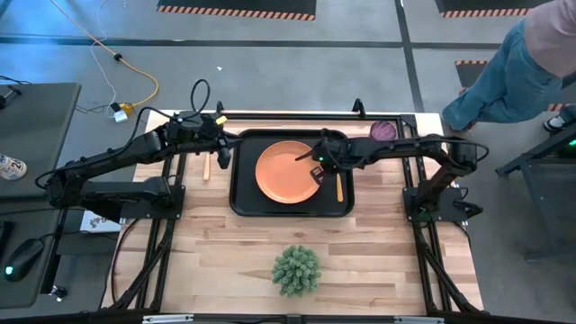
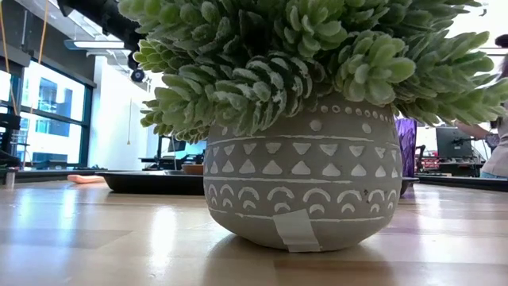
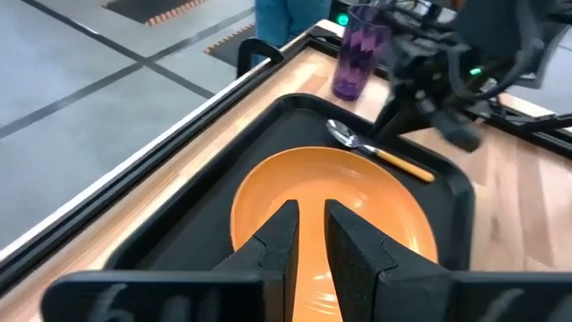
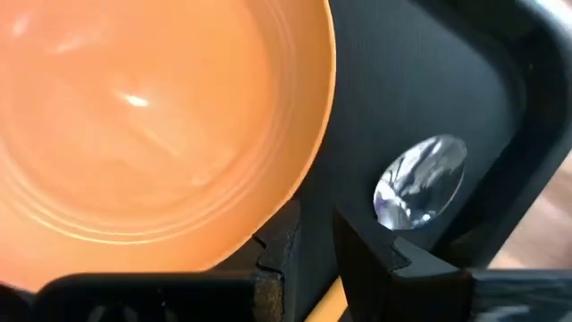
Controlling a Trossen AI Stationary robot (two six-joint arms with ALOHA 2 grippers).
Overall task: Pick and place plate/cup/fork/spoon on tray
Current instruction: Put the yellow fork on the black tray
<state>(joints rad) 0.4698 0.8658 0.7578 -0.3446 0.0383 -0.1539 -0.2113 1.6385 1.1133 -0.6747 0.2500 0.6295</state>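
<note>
Tabletop: potted plant (image 2: 305, 111) blocks tray (image 2: 151, 182), cup (image 2: 406, 147).

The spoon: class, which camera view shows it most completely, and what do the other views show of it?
The left wrist view: the spoon lies whole on the tray, bowl and handle. The right wrist view shows its bowl and a sliver of handle, the high view mainly its handle, the low view nothing.

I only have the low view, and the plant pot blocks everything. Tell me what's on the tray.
Observer: The plate lies on the tray, with the spoon beside it on the right.
Operator: Place the cup for me.
Observer: The cup stands on the table, off the tray, beyond its far right corner.
Operator: Now the tools.
Observer: The right tool hangs over the plate's right rim. The left tool is at the tray's left edge.
</note>
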